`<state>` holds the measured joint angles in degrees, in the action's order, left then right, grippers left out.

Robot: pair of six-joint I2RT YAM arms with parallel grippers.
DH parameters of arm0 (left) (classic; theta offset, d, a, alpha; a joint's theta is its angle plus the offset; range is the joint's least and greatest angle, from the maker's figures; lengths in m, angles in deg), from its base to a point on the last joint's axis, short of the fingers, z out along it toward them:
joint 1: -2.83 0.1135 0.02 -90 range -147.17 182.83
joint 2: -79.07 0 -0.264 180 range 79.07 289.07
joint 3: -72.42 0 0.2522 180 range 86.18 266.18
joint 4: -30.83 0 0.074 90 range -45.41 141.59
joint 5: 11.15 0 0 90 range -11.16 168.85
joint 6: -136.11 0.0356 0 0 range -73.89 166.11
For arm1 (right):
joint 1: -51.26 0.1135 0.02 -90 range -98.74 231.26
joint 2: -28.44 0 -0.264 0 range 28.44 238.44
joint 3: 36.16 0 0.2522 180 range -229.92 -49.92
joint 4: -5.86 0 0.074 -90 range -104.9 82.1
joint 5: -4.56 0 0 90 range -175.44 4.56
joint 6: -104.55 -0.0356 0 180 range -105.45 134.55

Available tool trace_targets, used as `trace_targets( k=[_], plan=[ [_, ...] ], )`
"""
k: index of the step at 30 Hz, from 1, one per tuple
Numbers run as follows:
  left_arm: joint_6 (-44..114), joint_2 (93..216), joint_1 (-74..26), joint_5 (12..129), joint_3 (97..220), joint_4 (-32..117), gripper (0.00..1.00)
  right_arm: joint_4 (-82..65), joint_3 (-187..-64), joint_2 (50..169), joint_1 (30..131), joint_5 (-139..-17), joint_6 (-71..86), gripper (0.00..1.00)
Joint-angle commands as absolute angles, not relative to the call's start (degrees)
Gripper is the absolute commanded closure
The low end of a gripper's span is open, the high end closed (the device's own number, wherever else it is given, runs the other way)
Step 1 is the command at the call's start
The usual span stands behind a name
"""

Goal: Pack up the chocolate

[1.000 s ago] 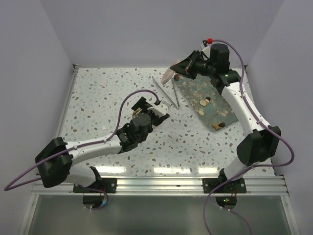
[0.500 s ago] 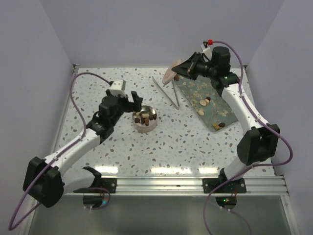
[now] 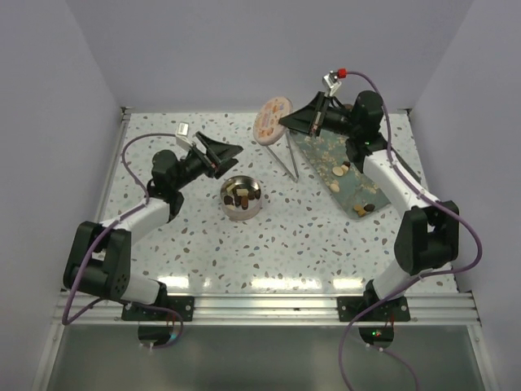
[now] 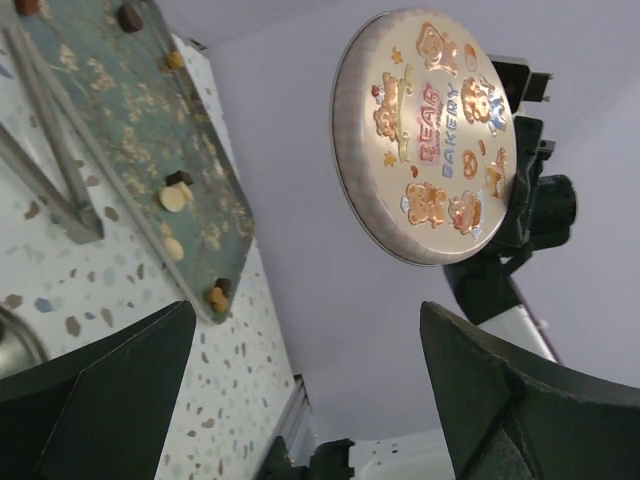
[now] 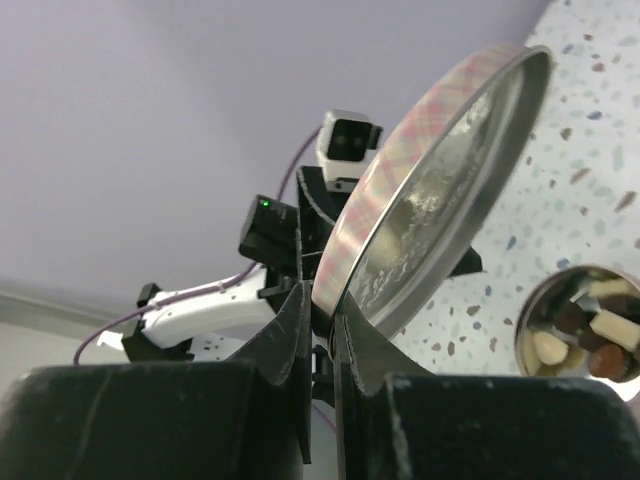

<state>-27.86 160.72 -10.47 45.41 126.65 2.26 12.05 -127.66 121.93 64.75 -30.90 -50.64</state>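
Bright, even light is cast from above; pale glare streaks are seen on the tabletop [image 3: 309, 244] along its near edge, and shadows are thrown soft. The left fingers [image 4: 110, 400] and right fingers [image 5: 150, 420] are rendered dark and blurred

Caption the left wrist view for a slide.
Right gripper pinches the Bear Bakery tin lid; chocolate pieces dot the green tray beyond open left fingers.
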Motion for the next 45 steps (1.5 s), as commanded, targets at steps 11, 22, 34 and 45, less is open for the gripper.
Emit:
trace_targets(
  k=[11,22,34,45],
  plan=[
    [-46.70,166.96,-11.58,43.07,127.40,-24.58,0.00,42.38,-122.00,123.27,69.27,-26.03,-69.56,1.00],
    [-47.14,166.71,-11.67,45.71,125.21,-28.19,0.00,37.55,-114.88,123.01,70.86,-24.01,-65.18,1.00],
    [-37.21,161.95,-11.67,43.17,121.69,-15.18,0.00,23.84,-112.06,126.35,70.94,-23.48,-54.46,0.97],
    [-34.57,160.37,-11.67,42.20,120.38,-12.37,0.30,10.74,-113.03,127.58,70.86,-25.50,-45.57,0.91]
  ],
)
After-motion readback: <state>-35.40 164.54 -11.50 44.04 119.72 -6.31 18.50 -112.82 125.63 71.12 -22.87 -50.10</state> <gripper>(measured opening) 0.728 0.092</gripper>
